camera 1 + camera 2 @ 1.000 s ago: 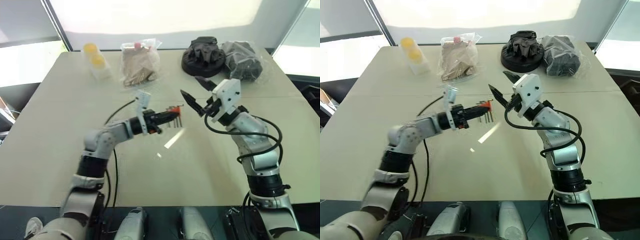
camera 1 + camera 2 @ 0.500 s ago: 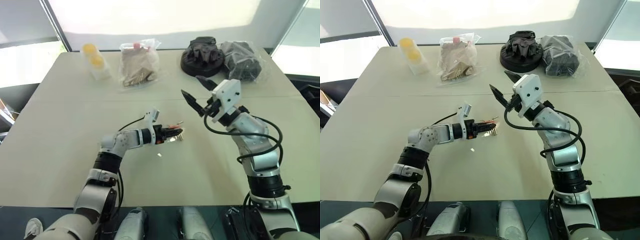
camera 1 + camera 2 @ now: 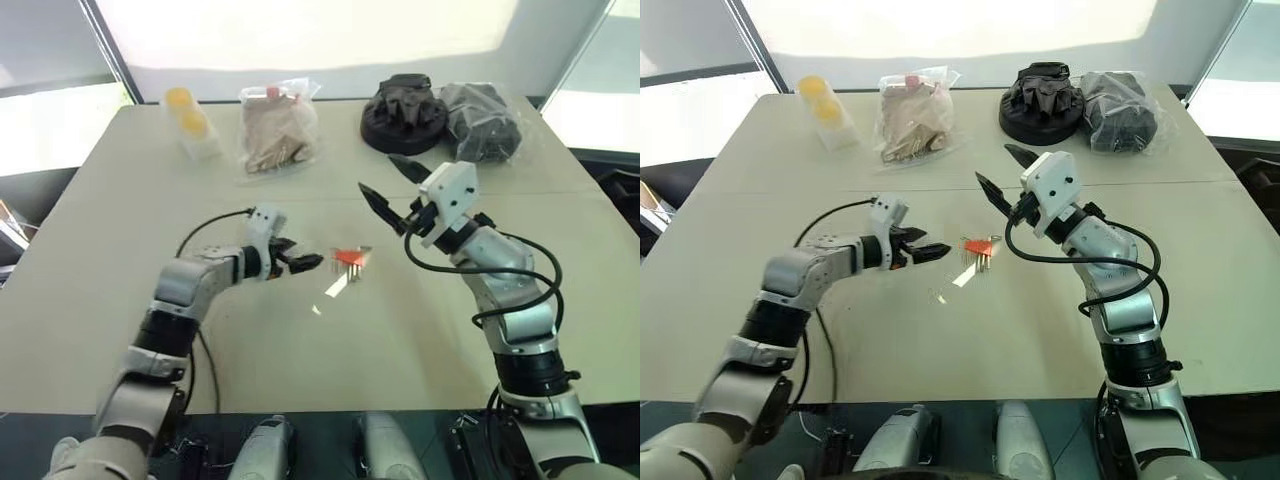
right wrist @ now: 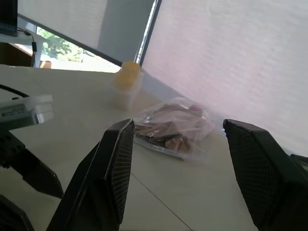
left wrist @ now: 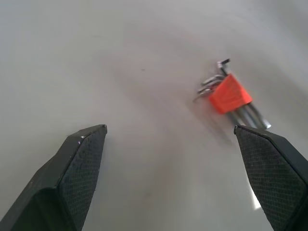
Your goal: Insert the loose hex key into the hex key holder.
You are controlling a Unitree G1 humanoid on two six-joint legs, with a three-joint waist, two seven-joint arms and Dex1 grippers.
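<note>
The hex key holder (image 3: 348, 257), a small red-orange block with short silver keys sticking out, lies flat on the pale table (image 3: 120, 220), also seen in the left wrist view (image 5: 230, 94). My left gripper (image 3: 297, 263) hovers low just to its left, open, with nothing between its fingers (image 5: 77, 163). My right gripper (image 3: 392, 186) hangs raised behind and right of the holder, open and empty; its fingers (image 4: 115, 163) point toward the far left of the table. I cannot tell the loose hex key apart from the keys at the holder.
Along the far edge stand a yellow-capped container (image 3: 190, 120), a clear bag of brown items (image 3: 280, 130), a black bundle on a round base (image 3: 405, 110) and a bagged dark object (image 3: 485, 120). A bright glare streak (image 3: 338, 284) lies beside the holder.
My left gripper opened and let go of the holder, which now lies on the table; the gripper drew back to the left and lower. The right arm stayed still.
</note>
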